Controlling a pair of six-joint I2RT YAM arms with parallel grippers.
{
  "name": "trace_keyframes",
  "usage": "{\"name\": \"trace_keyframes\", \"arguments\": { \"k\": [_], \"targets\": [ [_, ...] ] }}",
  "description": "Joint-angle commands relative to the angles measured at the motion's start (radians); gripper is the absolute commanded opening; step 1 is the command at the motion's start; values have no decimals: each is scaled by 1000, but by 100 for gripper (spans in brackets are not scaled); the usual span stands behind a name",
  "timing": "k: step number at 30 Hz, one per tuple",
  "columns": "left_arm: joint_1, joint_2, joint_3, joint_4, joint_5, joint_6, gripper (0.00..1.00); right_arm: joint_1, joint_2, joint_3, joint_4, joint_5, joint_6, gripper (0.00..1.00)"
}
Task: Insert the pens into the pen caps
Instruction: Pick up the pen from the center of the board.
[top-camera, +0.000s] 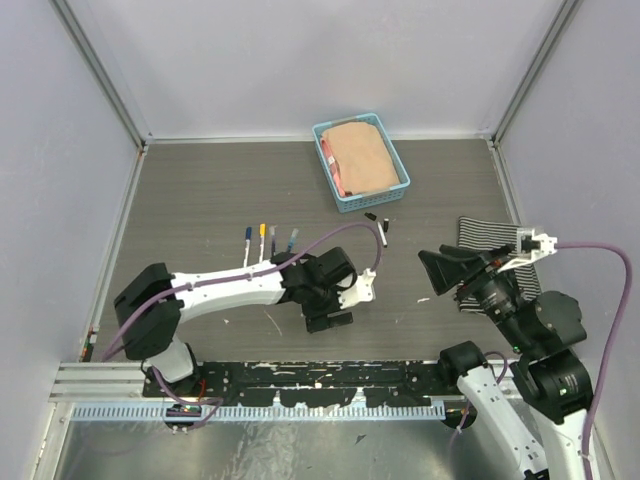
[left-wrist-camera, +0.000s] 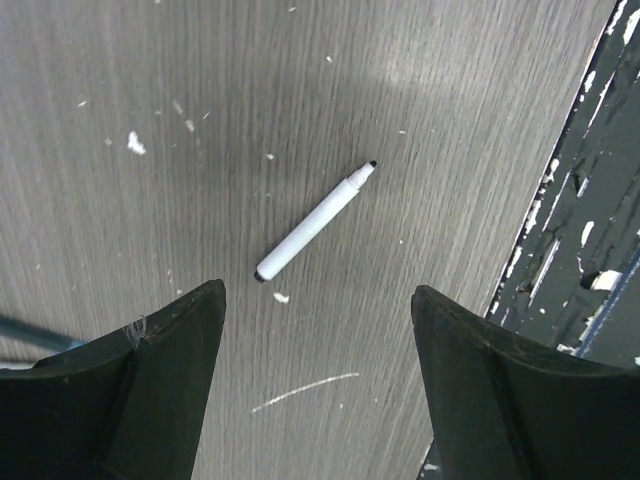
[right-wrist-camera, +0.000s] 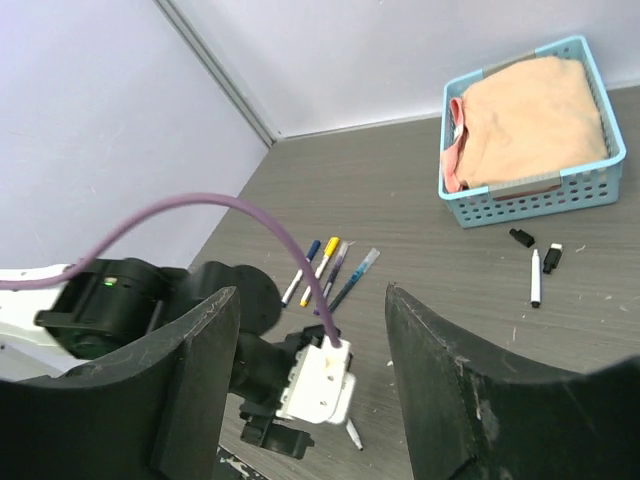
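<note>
Loose pen (left-wrist-camera: 315, 222): white barrel, uncapped, black nib bare at one end and a dark butt at the other. It lies flat on the grey wood-grain surface (top-camera: 200, 190), on a diagonal, near the near edge about midway along it. Left tool (left-wrist-camera: 318, 292): fingers wide apart, nothing between them, poised above the surface. The pen lies just beyond the fingertips, within the gap's width and about centred between the two fingers, its butt end toward the tool; no contact. Four more pens (top-camera: 268, 241) lie side by side in a short row left of centre, wearing dark blue, yellow, grey and pale blue caps. A sixth white pen (right-wrist-camera: 535, 277), black nib bare, lies toward the far edge in front of the blue basket (top-camera: 327, 168), with a small black cap (right-wrist-camera: 521, 237) loose just beside it. The basket sits at the far edge right of centre and holds a folded peach cloth (top-camera: 362, 158), with a pink layer showing under it at one end. Right tool (right-wrist-camera: 310, 292): fingers apart, empty, raised over the right side beside a striped cloth (top-camera: 485, 235), well apart from the loose pen.
</note>
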Motion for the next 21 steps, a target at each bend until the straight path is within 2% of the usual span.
{"name": "trace_keyframes", "arguments": {
  "k": [1,6,14,21],
  "targets": [
    [-7,68,-14,44,57,93,80,-4,13,67,-79,16,-42,65],
    [-7,152,0,33,16,135,75,-4,19,76,-91,5,-50,65],
    [-7,180,-25,100,-53,165,73,-4,28,70,-93,-9,-51,65],
    [-7,243,-32,98,-71,157,62,-4,36,64,-92,-6,-60,65]
  ]
}}
